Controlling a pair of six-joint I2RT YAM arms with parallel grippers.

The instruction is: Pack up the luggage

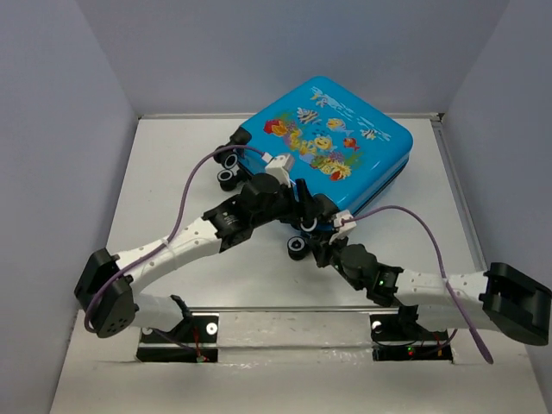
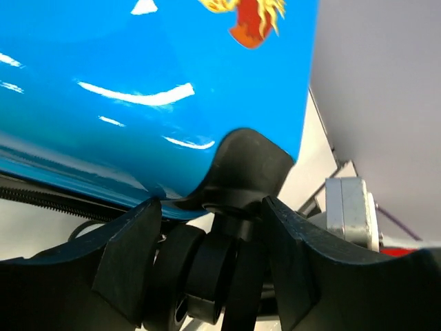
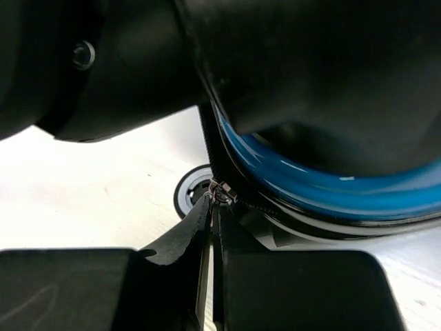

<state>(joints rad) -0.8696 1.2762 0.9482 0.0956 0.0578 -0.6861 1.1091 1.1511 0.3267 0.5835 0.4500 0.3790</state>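
The luggage point(image 1: 336, 142), a closed bright-blue suitcase with fish print, lies flat at the back of the table. My left gripper point(image 1: 305, 210) is at its near corner. In the left wrist view the blue shell point(image 2: 138, 83) fills the top, and my left gripper point(image 2: 210, 207) is open around a black caster wheel point(image 2: 207, 269), one finger on each side. My right gripper point(image 1: 321, 235) sits just beside it. In the right wrist view my right gripper point(image 3: 215, 203) is shut on the small metal zipper pull point(image 3: 222, 192) at the black zipper line under the blue shell point(image 3: 310, 176).
Two more suitcase wheels point(image 1: 228, 168) stick out at the case's left corner, and another wheel point(image 3: 189, 193) sits just behind the zipper pull. Grey walls enclose the white table point(image 1: 172, 172) on three sides. A metal rail point(image 1: 293, 310) runs along the near edge.
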